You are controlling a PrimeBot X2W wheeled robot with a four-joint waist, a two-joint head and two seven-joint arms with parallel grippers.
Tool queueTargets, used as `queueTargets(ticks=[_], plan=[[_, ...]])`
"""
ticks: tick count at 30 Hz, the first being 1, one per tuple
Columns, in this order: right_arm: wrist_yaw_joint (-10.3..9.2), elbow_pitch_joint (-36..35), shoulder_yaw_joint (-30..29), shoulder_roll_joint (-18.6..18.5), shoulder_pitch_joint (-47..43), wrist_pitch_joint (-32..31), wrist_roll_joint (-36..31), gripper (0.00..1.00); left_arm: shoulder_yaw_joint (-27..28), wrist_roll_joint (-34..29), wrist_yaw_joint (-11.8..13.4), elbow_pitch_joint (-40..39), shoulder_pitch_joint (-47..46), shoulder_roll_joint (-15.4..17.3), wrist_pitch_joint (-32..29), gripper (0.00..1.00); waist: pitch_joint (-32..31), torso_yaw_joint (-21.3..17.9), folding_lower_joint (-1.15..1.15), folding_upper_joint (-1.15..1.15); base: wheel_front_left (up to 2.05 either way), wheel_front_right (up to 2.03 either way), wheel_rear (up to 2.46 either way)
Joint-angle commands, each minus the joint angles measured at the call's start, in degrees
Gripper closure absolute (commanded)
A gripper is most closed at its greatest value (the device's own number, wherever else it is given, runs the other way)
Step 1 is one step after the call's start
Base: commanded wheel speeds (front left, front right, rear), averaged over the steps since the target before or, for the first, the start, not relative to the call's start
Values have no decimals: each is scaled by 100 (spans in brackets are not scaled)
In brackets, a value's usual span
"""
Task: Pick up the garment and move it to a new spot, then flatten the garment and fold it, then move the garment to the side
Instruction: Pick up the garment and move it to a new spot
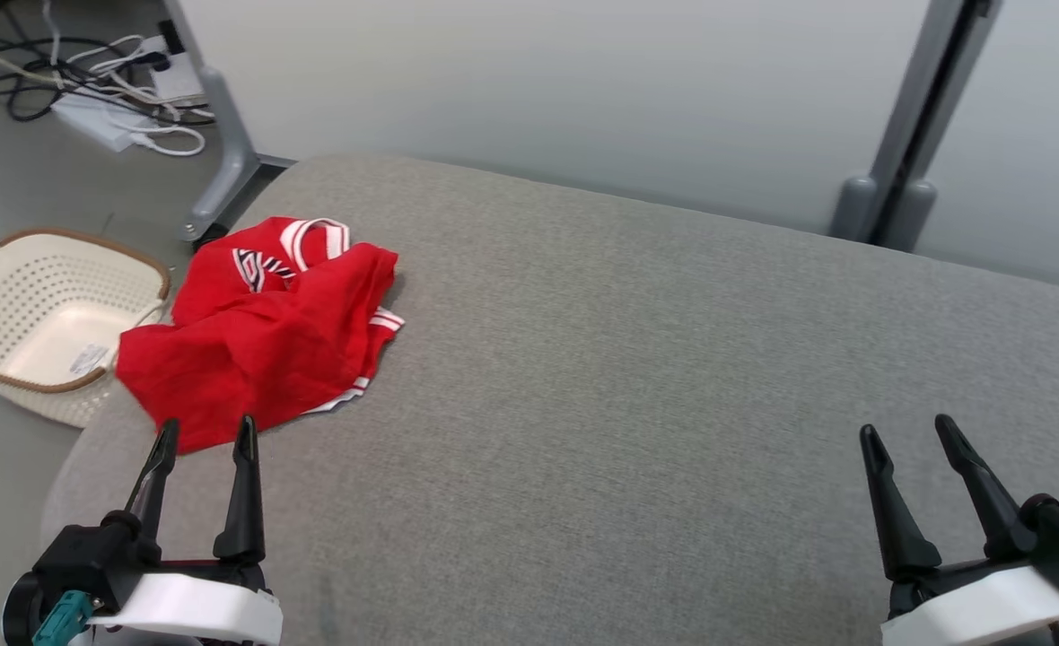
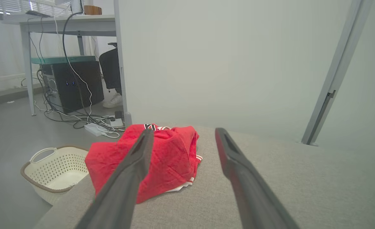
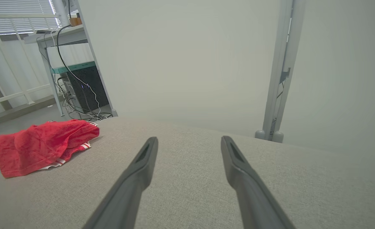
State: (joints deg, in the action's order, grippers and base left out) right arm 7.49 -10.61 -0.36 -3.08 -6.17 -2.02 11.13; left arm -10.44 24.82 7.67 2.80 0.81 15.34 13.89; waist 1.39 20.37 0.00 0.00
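Garment (image 1: 260,332), red and crumpled, lies at ten o'clock on the grey surface (image 1: 637,377) beside a cream basket (image 1: 63,287) on the floor (image 1: 9,170) at nine o'clock, with the left tool (image 1: 206,424) spread empty at seven o'clock just before its hem and the right tool (image 1: 905,426) spread empty at five o'clock, well apart.
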Motion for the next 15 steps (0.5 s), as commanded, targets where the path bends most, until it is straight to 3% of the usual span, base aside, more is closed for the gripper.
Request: queueTargets(ticks=[1,6,15], plan=[[2,-15,33,-4,35,-24,44,0,37,39,28,-11,3,10,28,0,-32,340,0,0,0,0,0],[2,-2,75,-2,-11,-23,46,0,88,24,47,-82,50,28,56,0,-14,648,0,0,0,0,0],[2,21,93,2,88,-20,-8,0,61,19,87,-123,56,6,76,0,35,750,0,0,0,0,0]])
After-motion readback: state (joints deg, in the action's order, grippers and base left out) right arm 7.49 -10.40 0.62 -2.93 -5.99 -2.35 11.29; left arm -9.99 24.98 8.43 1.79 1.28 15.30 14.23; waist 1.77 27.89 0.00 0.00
